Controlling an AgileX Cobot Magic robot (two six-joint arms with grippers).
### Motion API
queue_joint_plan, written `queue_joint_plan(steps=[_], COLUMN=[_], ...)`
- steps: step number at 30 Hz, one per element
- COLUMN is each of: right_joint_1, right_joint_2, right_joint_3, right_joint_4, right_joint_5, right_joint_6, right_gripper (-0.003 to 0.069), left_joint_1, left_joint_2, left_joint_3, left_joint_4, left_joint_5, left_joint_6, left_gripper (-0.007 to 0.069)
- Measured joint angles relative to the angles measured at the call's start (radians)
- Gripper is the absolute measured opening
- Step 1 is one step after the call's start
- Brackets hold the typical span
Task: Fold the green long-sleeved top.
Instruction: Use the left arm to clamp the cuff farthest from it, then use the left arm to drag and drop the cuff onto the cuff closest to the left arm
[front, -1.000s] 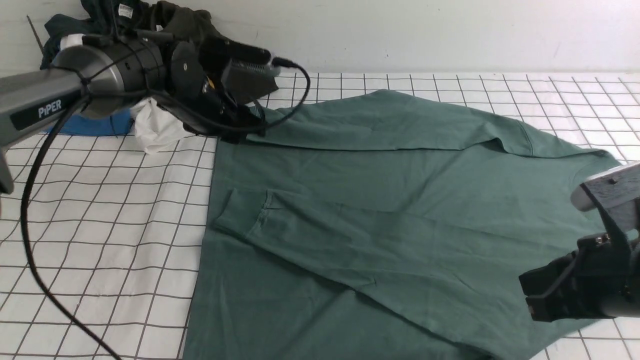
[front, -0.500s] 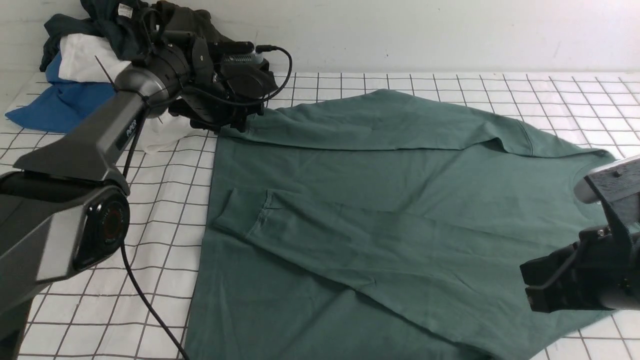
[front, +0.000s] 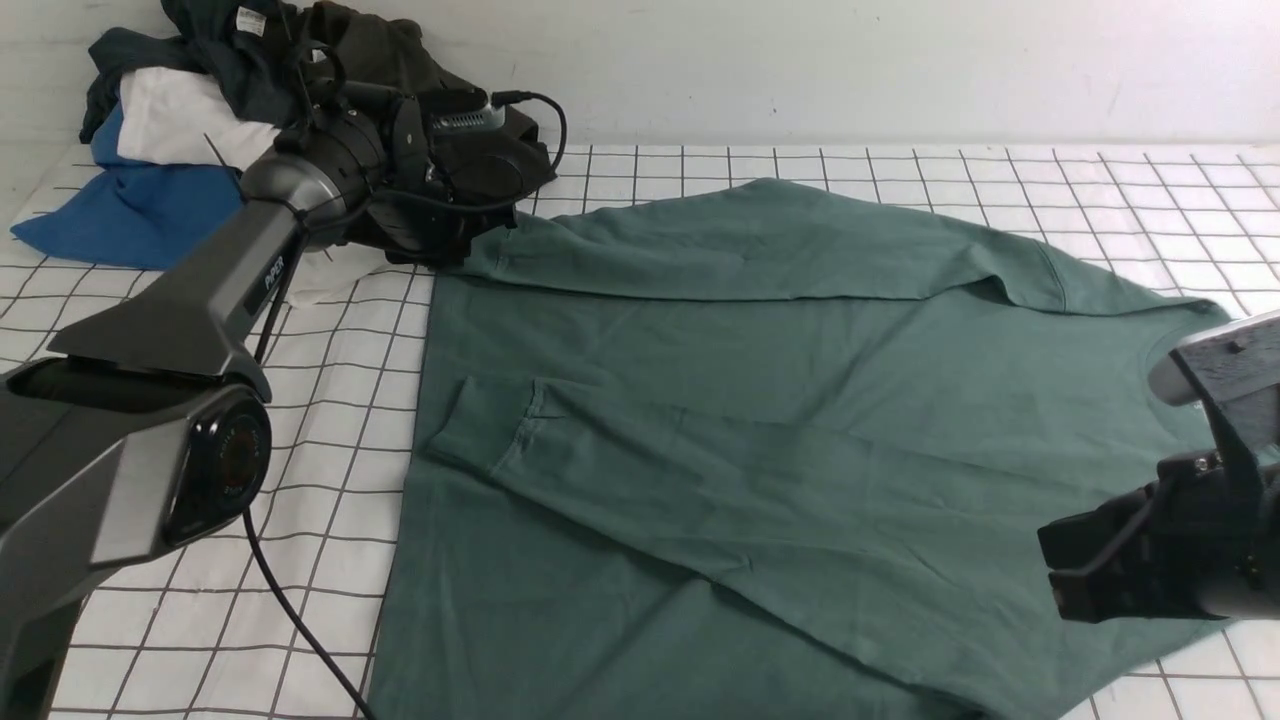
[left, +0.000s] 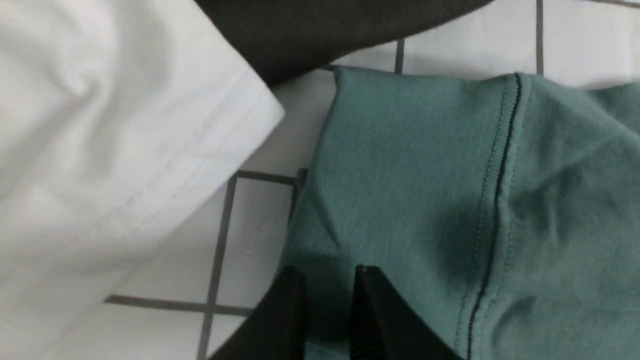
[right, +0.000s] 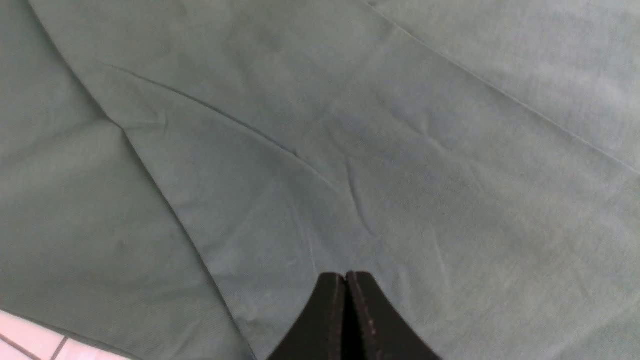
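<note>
The green long-sleeved top (front: 760, 420) lies spread flat on the checked table, both sleeves folded across its body. My left gripper (front: 455, 255) is at the far left corner of the top. In the left wrist view the left gripper (left: 327, 272) has its jaws nearly together, closing on the stitched sleeve cuff (left: 410, 165). My right gripper (front: 1065, 580) hovers over the top's near right part. In the right wrist view the right gripper (right: 346, 274) is shut and empty above smooth green cloth (right: 320, 150). The neck label and chest logo are hidden.
A pile of clothes sits at the far left: a white garment (front: 170, 120), a blue one (front: 120, 220), a dark navy one (front: 215, 30) and a dark olive-black one (front: 370, 45). The white garment (left: 100, 150) lies right beside the cuff. A wall runs behind the table.
My left arm has stretched out and dropped towards the far left. The right arm has barely moved.
</note>
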Motion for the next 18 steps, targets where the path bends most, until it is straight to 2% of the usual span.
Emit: queue_joint_plan(steps=[4,12,17,18], right_joint_1=[0.000,0.000,0.000,0.000], right_joint_2=[0.000,0.000,0.000,0.000], right_joint_3=[0.000,0.000,0.000,0.000], right_joint_4=[0.002,0.005,0.005,0.005], right_joint_5=[-0.001,-0.002,-0.002,-0.002], right_joint_6=[0.000,0.000,0.000,0.000], right_gripper=[-0.0006,-0.0006,-0.0006,-0.0006], left_joint_1=[0.002,0.003,0.002,0.001], left_joint_2=[0.002,-0.022,-0.080,-0.099], left_joint_3=[-0.004,-0.100,-0.208,-0.234], left_joint_4=[-0.032,-0.139,-0.194,-0.218], left_joint_5=[-0.014,0.044,0.173,0.257], left_joint_6=[0.020,0.134,0.203,0.228], left_gripper=[0.0004,-0.0008,-0.0008,-0.0008])
